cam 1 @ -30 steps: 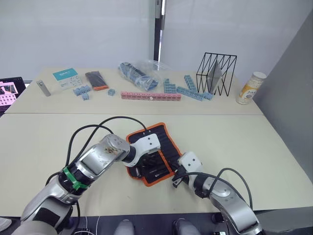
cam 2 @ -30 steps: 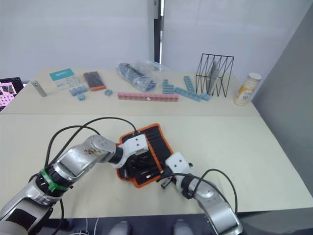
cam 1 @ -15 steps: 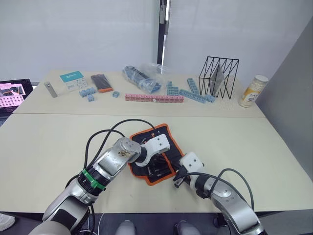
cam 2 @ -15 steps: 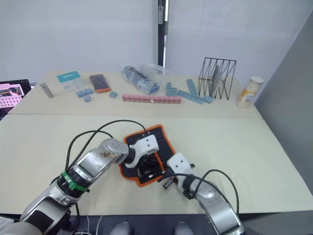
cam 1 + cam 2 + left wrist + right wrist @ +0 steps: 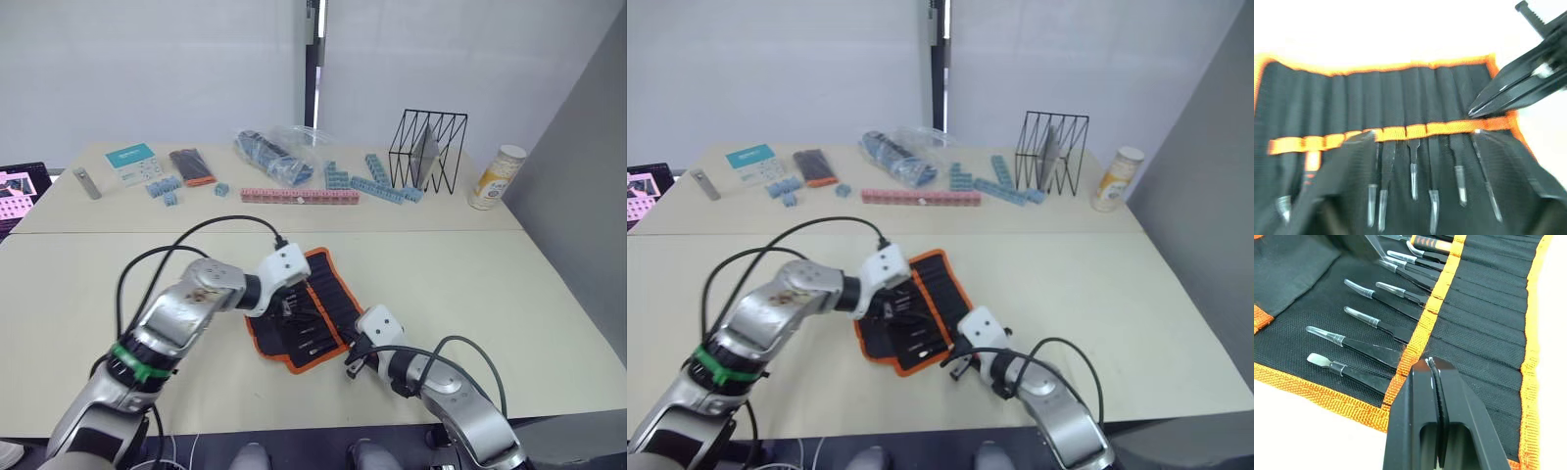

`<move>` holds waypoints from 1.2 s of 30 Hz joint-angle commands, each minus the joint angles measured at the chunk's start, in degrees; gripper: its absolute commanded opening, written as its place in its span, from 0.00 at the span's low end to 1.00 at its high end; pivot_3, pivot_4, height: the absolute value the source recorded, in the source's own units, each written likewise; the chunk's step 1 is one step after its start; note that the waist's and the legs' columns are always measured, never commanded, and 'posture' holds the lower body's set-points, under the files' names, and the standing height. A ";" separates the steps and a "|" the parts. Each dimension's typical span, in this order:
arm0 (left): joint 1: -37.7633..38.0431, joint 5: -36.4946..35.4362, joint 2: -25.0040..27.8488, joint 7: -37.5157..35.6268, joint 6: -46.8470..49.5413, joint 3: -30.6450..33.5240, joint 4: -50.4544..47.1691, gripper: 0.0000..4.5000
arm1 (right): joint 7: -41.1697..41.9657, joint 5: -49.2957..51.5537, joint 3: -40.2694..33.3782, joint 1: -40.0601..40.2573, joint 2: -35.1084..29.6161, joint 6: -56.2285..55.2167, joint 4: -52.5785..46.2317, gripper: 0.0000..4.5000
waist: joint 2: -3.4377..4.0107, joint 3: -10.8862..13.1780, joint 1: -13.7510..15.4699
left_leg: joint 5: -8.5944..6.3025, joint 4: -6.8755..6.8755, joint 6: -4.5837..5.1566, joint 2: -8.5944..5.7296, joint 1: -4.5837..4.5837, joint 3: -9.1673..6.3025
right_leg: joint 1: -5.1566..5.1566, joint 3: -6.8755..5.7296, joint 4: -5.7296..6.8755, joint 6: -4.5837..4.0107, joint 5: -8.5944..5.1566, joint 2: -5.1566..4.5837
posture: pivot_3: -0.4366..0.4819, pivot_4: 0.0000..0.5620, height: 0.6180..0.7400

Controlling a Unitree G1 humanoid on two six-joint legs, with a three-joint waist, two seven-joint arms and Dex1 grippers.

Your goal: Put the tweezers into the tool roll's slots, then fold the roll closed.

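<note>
Head stereo pair looking down, wrist cameras close over tool roll (image 5: 306, 309)

Two beige tables (image 5: 88, 284) stand end to end before a pale wall (image 5: 147, 69).

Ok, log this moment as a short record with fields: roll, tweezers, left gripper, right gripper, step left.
roll: tool roll lies open and flat on the table, inner face up
tweezers: tweezers sit side by side in the slots, their clear-capped tips sticking out past the orange stripe
left gripper: left gripper over the roll's middle; its fingers are not clear
right gripper: right gripper shut, tips at the orange stripe near one end of the roll
step left: roll not yet folded closed
</note>
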 commanded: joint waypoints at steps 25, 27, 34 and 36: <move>37.57 -12.32 12.79 -18.36 -33.89 37.97 5.92 1.00 | 2.12 -10.89 15.87 -3.38 -1.53 -6.29 -12.78 1.00 | 0.00 1.20 0.04 | 0.09 0.22 -0.05 0.07 -1.22 0.01 | -1.73 0.00 1.01 -0.36 -0.15 0.08 | 0.48 0.27 0.72; 37.10 -12.16 12.96 -17.92 -33.85 37.66 5.86 1.00 | 0.32 -15.04 19.94 -5.47 1.17 -6.65 -8.58 1.00 | 0.01 1.21 0.04 | 0.09 0.22 -0.06 0.08 -1.23 0.01 | -1.79 0.00 1.08 -0.11 0.01 0.11 | 0.48 0.27 0.72; 34.90 -11.52 13.48 -16.45 -33.68 35.67 6.49 1.00 | -5.43 -24.12 25.08 -9.05 8.33 -8.11 0.59 1.00 | 0.00 1.21 0.15 | 0.09 0.22 -0.06 0.08 -1.23 0.00 | -1.79 0.00 1.21 -0.09 0.01 0.12 | 0.48 0.27 0.72; 34.57 -11.32 13.53 -16.35 -33.94 35.18 6.82 1.00 | -5.88 -25.36 25.06 -9.10 9.07 -8.25 1.37 1.00 | 0.00 1.22 0.01 | 0.09 0.30 -0.07 0.08 -1.19 -0.01 | -1.82 0.00 1.49 -0.14 -0.03 0.13 | 0.48 0.27 0.72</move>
